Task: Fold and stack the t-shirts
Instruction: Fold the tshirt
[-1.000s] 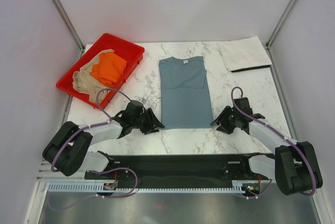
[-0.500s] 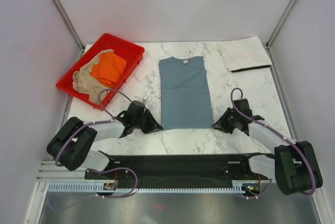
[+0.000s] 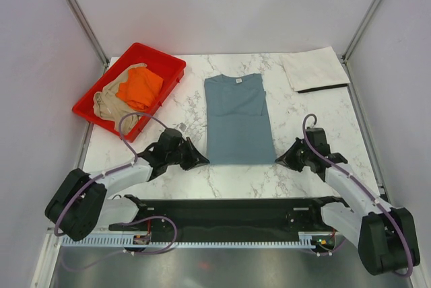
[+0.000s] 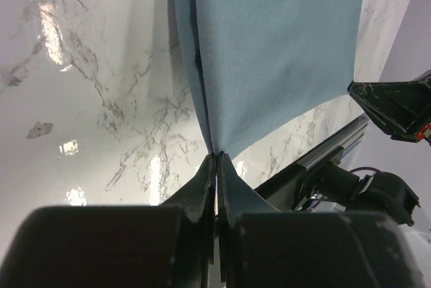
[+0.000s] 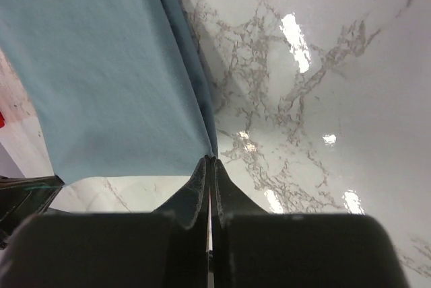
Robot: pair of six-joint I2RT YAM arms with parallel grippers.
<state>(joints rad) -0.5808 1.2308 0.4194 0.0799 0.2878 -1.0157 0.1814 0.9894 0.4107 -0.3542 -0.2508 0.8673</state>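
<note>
A slate blue-grey t-shirt (image 3: 237, 120) lies flat in the middle of the marble table, sleeves folded in, collar at the far end. My left gripper (image 3: 204, 161) is shut on its near left hem corner (image 4: 217, 148). My right gripper (image 3: 278, 159) is shut on the near right hem corner (image 5: 209, 155). A bright orange t-shirt (image 3: 140, 87) and a tan-beige t-shirt (image 3: 108, 105) lie crumpled in the red tray (image 3: 170, 61) at the back left. A pale off-white t-shirt (image 3: 313, 68) lies folded at the back right corner.
The red tray takes up the table's far left. White walls with metal posts (image 3: 77, 11) close in the back and sides. A black rail (image 3: 222, 210) with both arm bases runs along the near edge.
Both grippers stayed at the blue-grey shirt's near corners and went from open to shut on the hem. The shirt's near hem has lifted slightly.
</note>
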